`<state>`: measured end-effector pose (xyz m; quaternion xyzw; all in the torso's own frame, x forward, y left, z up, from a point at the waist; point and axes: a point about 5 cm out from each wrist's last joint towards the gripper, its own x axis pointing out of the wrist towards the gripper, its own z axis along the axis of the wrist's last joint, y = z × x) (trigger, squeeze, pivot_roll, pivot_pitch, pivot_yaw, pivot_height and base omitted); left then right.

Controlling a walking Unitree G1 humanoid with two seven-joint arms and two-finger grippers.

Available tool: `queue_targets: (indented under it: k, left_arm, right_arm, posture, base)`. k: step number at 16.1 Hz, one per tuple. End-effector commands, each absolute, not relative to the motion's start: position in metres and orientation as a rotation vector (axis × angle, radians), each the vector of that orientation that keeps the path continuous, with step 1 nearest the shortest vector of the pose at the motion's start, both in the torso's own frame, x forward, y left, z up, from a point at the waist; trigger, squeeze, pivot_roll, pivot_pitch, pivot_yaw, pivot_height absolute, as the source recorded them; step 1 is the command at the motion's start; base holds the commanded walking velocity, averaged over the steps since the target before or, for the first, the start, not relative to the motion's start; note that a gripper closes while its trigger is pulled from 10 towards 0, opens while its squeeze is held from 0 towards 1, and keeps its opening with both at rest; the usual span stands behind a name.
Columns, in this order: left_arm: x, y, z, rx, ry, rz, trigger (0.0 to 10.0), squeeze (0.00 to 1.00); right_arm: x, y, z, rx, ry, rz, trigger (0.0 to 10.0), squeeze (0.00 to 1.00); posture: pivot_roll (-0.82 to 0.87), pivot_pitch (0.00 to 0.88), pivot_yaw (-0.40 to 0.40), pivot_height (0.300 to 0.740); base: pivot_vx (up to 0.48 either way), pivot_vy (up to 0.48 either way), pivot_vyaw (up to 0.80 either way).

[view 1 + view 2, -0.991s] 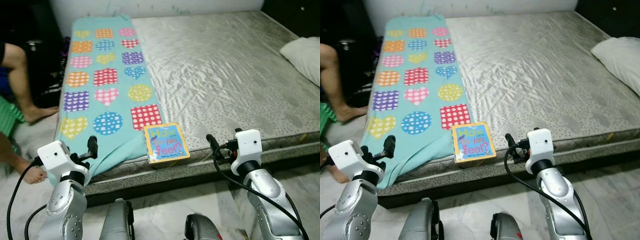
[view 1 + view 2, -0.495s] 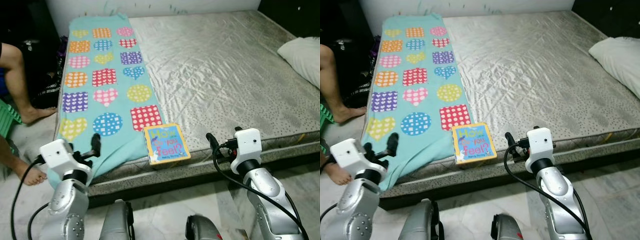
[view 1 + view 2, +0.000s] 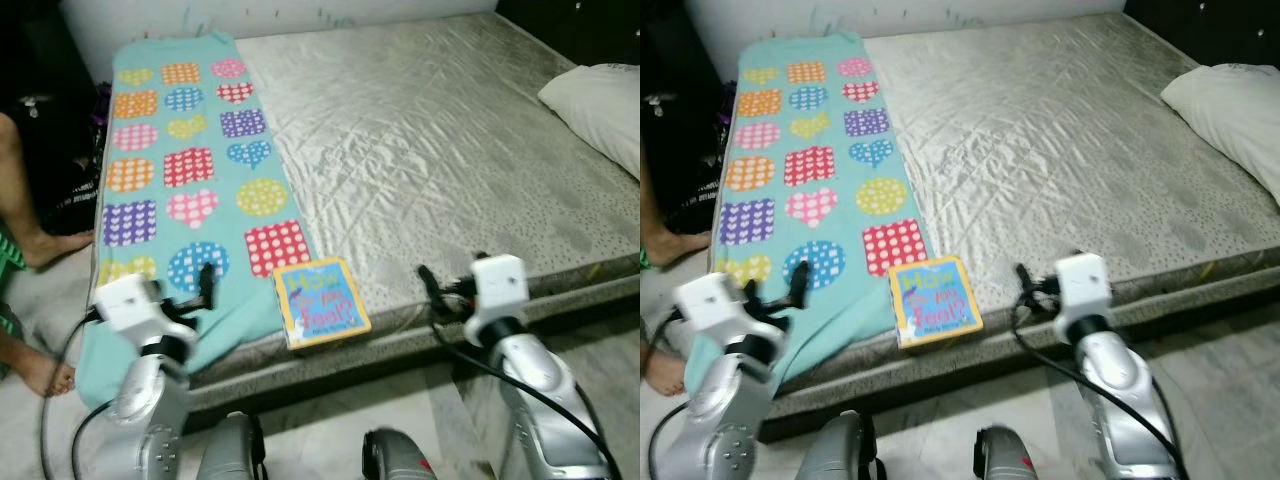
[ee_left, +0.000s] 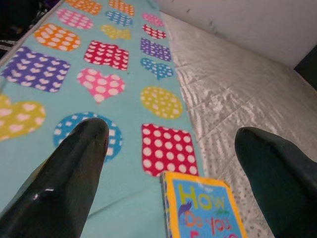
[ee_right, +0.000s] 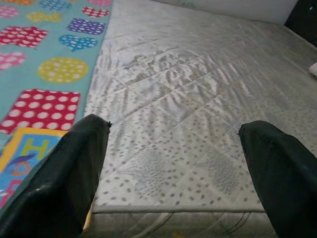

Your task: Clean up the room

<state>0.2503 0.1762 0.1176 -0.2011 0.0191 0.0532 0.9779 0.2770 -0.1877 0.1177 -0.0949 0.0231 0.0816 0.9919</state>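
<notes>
The left claw (image 3: 206,281) hangs low over the near edge of the bed, its two black fingers (image 4: 79,163) spread wide and holding nothing. The right claw (image 3: 428,284) is up at the same height on the other side, likewise spread and empty, with bare mattress (image 5: 198,109) ahead of it.

Between the two lies the picture book (image 3: 320,301), flat and face up at the very front edge of the mattress, one side resting on the hem of the patterned blanket (image 3: 180,170). From the left claw the book sits just off to the robot's right and slightly forward; in the left wrist view its yellow-bordered corner (image 4: 198,208) shows between the fingers, nearer the right-hand one. From the right claw it lies off to the robot's left, a little further away. The left arm looks the nearer of the two, though not by much.

The book's long axis runs roughly away from the robot, up the bed, tilted a touch. My guess is that a grip across the short width, coming from the overhanging front edge, would be the easier way in.

A white pillow (image 3: 600,100) rests at the far right of the bed. A person's leg and foot (image 3: 40,240) show at the left, on the floor beside the bed. I see no bin, box or basket to put the book into.
</notes>
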Motion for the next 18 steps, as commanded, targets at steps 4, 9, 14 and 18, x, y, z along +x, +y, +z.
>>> queue_targets:
  k: [4,9,14,18]
  left_arm:
    - [0.250,0.185,0.117,-0.389,0.049,0.136,10.0,0.00]
    - [0.251,0.182,0.115,-0.393,0.059,0.142,10.0,0.00]
    - [0.248,0.187,0.113,-0.400,0.072,0.178,10.0,0.00]
    - [0.243,0.193,0.109,-0.390,0.082,0.198,10.0,0.00]
  right_arm:
    - [0.277,-0.183,0.119,-0.189,0.034,0.173,10.0,0.00]
    - [0.275,-0.184,0.118,-0.195,0.036,0.172,10.0,0.00]
    - [0.267,-0.190,0.116,-0.219,0.058,0.184,10.0,0.00]
    - [0.269,-0.192,0.115,-0.244,0.068,0.190,10.0,0.00]
  posture:
    - [-0.06,0.166,-0.001,0.650]
    - [-0.06,0.174,-0.006,0.650]
    - [-0.07,0.214,-0.018,0.610]
    - [-0.08,0.225,-0.026,0.600]
  base:
    - [0.233,0.000,0.00]
    - [0.000,0.000,0.00]
    - [0.000,0.000,0.00]
    - [0.000,0.000,0.00]
